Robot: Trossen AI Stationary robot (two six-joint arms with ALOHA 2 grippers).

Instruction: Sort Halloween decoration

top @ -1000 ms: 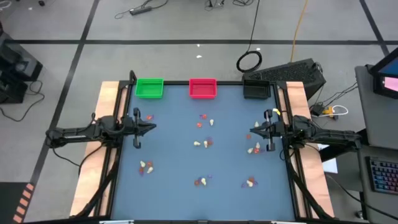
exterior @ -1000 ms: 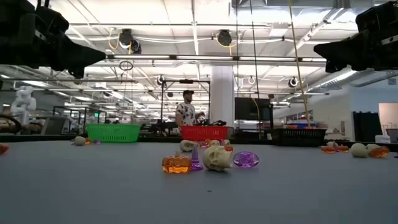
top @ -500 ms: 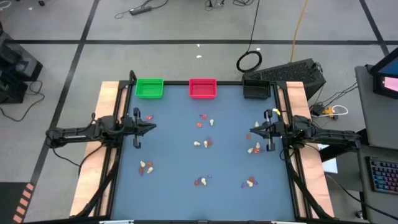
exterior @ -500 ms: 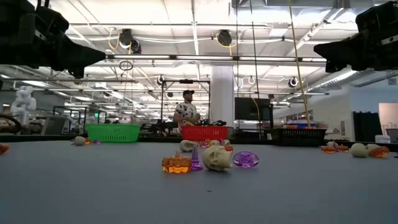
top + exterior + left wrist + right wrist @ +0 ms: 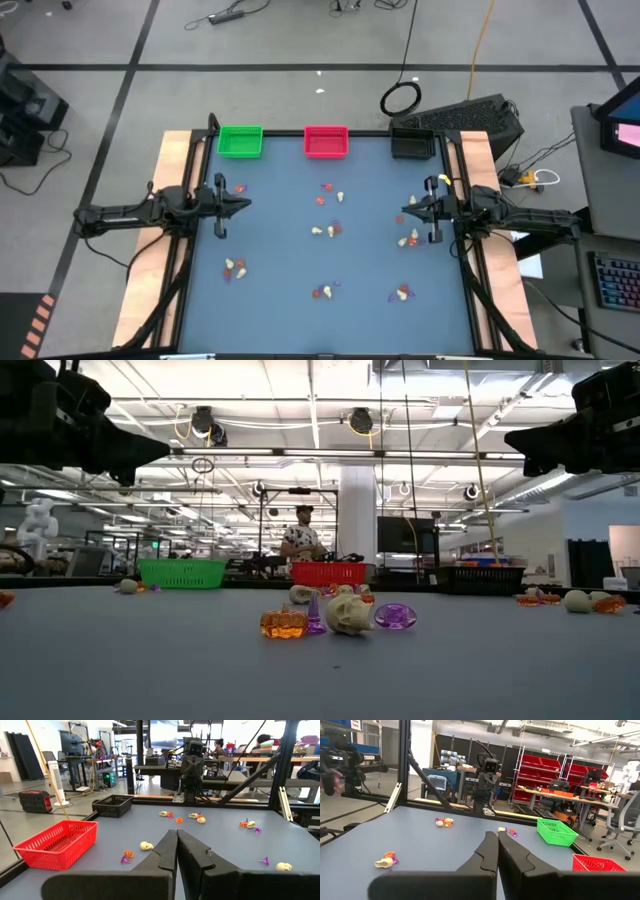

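Trinkets (image 5: 325, 230) are too tiny to show any pointing direction; left gripper (image 5: 246, 207) and right gripper (image 5: 404, 217) fingers pressed together, empty.

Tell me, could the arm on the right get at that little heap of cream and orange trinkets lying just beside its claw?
Probably yes. The small heap of cream and orange plastic trinkets lies on open blue tabletop, close by the right claw, with nothing between them. The claw is shut and hangs above the table, so it would have to open and lower first.
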